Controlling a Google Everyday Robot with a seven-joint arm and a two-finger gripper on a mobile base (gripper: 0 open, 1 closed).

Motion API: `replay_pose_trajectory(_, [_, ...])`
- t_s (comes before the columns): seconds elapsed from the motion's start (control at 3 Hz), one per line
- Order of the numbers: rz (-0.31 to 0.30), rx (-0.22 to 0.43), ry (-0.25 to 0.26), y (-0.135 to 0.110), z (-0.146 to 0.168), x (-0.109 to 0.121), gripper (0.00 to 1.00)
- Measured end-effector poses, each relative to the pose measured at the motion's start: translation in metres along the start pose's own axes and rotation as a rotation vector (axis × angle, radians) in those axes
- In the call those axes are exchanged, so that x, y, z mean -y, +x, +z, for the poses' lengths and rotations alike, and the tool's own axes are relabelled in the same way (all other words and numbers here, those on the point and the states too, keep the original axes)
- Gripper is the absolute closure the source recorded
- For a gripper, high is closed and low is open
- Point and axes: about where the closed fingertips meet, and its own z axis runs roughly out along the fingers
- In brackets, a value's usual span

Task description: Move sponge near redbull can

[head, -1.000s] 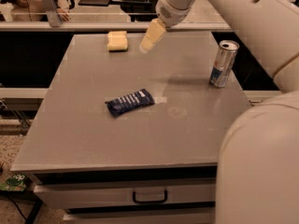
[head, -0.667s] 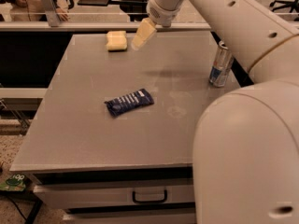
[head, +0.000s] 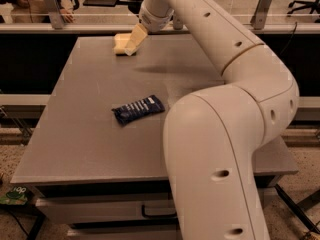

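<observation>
At far edge of the table [head: 75,134], left of centre: sponge [head: 119,43] lies flat, my gripper [head: 131,49] tip-down at its right edge. Jaw state: cannot tell. Judged not yet lifted; the whole carry remains. Redbull can not visible, perhaps behind my arm. Dark blue snack wrapper [head: 138,109] mid-table: pale print, unreadable.

A big white robot arm [head: 235,69] reaches across a grey table [head: 85,139] to its far side. At the arm's end, the pale yellow gripper [head: 132,46] points down at about 11 o'clock on the table top. It is right at the sponge [head: 119,43], on the sponge's 3 o'clock side, but still above it. A dark blue snack wrapper [head: 138,109] lies flat near the middle of the table, at 6 o'clock from the sponge and well apart from it.
</observation>
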Motion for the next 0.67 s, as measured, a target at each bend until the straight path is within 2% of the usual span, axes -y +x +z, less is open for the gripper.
replay_pose_trajectory(0.33, [-0.001,0.024,0.001,-0.011,0.018,-0.006,0.0])
replay_pose_trajectory(0.67, [0.0,0.101,0.013,-0.022,0.032,-0.009,0.0])
